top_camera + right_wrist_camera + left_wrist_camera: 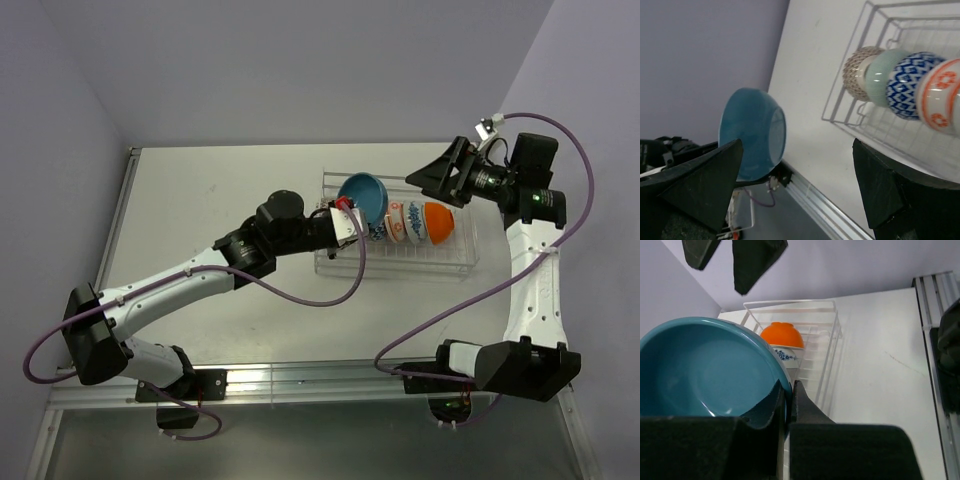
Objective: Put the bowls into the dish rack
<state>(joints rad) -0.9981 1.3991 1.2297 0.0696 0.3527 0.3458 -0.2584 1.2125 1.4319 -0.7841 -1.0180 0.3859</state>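
Note:
My left gripper (pixel 352 218) is shut on the rim of a teal blue bowl (pixel 363 196) and holds it tilted over the left end of the wire dish rack (pixel 455 262). In the left wrist view the fingers (pixel 788 392) pinch the teal bowl's (pixel 705 370) edge. Several bowls stand on edge in the rack: brown-patterned (pixel 857 70), pale green (pixel 885 70), blue-white (pixel 912 82), orange-and-white patterned (pixel 942 95), and a plain orange bowl (pixel 438 222) at the right of the row. My right gripper (pixel 445 172) is open and empty above the rack's far right side.
The rack (pixel 832 330) stands at the table's back right, near the purple wall. A metal rail (pixel 830 207) runs along the table edge. Purple cables loop from both arms over the table (pixel 200 190).

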